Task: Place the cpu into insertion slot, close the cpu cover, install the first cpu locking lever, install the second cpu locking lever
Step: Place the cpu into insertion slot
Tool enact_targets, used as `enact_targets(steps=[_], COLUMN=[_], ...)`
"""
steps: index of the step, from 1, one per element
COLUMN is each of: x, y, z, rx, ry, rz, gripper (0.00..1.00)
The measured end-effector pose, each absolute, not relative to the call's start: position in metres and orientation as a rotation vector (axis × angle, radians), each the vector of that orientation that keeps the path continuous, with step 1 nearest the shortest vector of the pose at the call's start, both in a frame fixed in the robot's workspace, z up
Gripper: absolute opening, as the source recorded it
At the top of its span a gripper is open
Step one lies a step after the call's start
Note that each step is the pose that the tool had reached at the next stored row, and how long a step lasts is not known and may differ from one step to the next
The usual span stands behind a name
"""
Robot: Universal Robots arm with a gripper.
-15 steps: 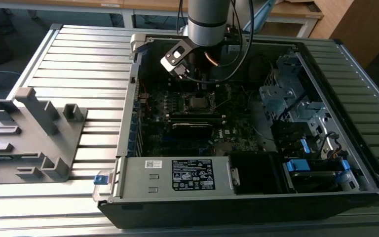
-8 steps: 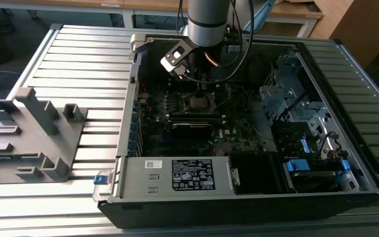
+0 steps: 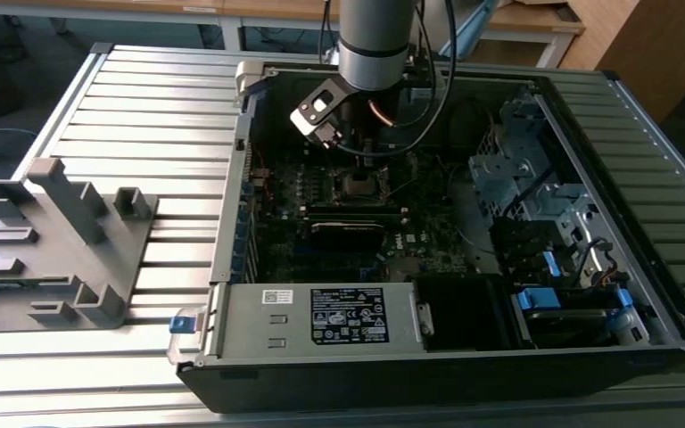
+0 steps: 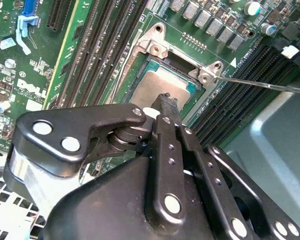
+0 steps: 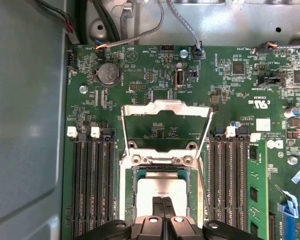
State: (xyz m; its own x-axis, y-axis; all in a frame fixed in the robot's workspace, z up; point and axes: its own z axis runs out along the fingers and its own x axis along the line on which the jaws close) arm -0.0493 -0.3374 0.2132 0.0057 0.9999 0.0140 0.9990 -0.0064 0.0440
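Obs: gripper (image 5: 162, 201) is noted with its fingers pressed together, nothing clamped between them, tips down on the cpu (image 5: 160, 187). The cpu is seated flat in the insertion slot (image 5: 139, 172). Beyond it, the cpu cover (image 5: 165, 106) is swung open (not yet closed). In the exterior view the power-supply box (image 3: 283, 316) is logged at 6 o'clock from the slot.

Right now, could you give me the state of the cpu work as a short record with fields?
cpu: lies flat in the insertion slot
cpu cover: open, swung up off the slot
locking lever: thin rod sticking out from the slot's corner, not clamped down
tool: shut, tips over the cpu's top; contact cannot be told
computer case: open, lying on a slatted table
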Motion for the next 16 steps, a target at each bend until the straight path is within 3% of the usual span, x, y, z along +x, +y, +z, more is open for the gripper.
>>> enact_targets(steps=[16], x=[-0.049], y=[-0.337], z=[0.201], rx=[2.209], ry=[2.202], rz=[0.064], gripper=[0.1])
